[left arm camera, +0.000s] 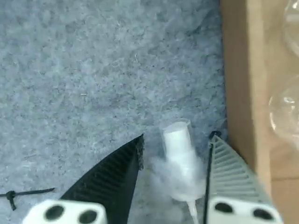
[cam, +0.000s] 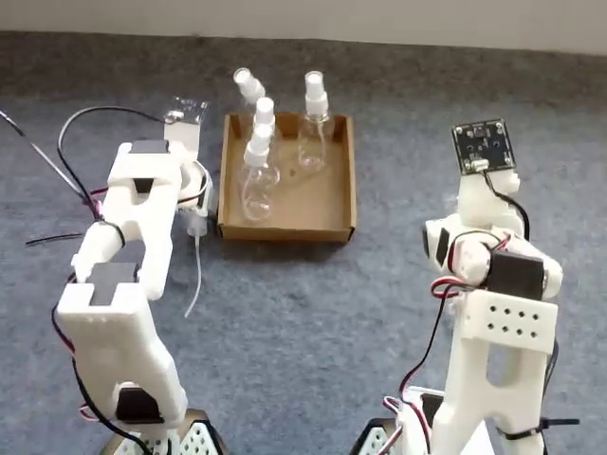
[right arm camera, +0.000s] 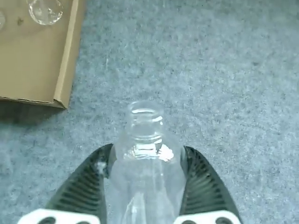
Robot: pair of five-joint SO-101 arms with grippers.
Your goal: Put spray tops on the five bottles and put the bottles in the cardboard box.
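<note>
The left gripper [left arm camera: 177, 137] has its fingers apart astride the spray top [left arm camera: 180, 154], which lies on the grey carpet [left arm camera: 84, 84] just beside the cardboard box [left arm camera: 238, 70] wall, at the box's 9 o'clock. The right gripper [right arm camera: 147, 151] is clamped on an uncapped bottle [right arm camera: 145, 126] at the box's 4 o'clock, with open carpet around it. Capped bottles [cam: 257, 180] stand inside the box.

Bottles [cam: 258, 180] stand in the cardboard box [cam: 285, 230]; spray top [left arm camera: 177, 140] apparently lies beside it.
</note>
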